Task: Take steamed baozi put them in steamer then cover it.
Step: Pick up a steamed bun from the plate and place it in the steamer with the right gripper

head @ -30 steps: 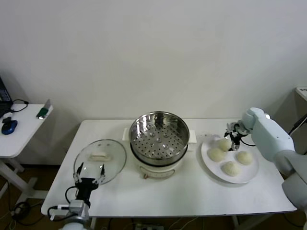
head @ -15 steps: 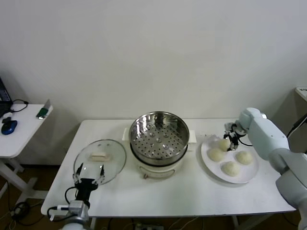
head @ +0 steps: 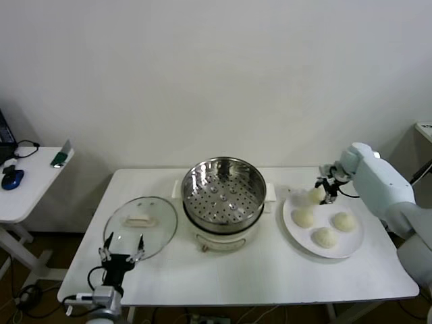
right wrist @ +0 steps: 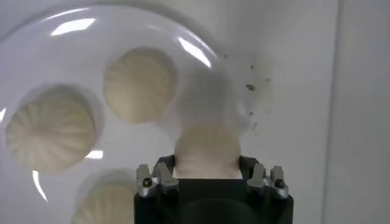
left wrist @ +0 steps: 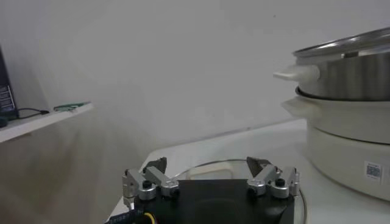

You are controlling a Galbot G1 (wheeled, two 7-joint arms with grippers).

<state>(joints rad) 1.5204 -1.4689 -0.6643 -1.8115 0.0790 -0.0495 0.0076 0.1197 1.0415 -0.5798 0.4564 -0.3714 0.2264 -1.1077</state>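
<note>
Two grippers are in view. At the near left edge of the table (head: pixel 270 270), the left gripper (head: pixel 121 248) waits with its fingers spread and holding nothing, just in front of the cover (head: pixel 140 227), which lies flat on the table beside the steamer (head: pixel 223 191). The left gripper has shifted slightly sideways from a second ago; otherwise it is idle. The steamer stands at the table centre with its perforated floor bare; no bun is loaded yet.

To the right, the plate (head: pixel 351 247) now carries three steamed baozi (head: pixel 325 236). The fourth baozi (head: pixel 315 194) is clamped between the fingers of the right gripper (head: pixel 322 190) and has come up off the plate; a second ago it rested there with the others. The right wrist view confirms the grasp, with the bun seated between the fingers above the plate rim.

The pick of the first bun appears complete. The next move is likely a carry leftward to the steamer. Three buns and the cover remain to be handled.
</note>
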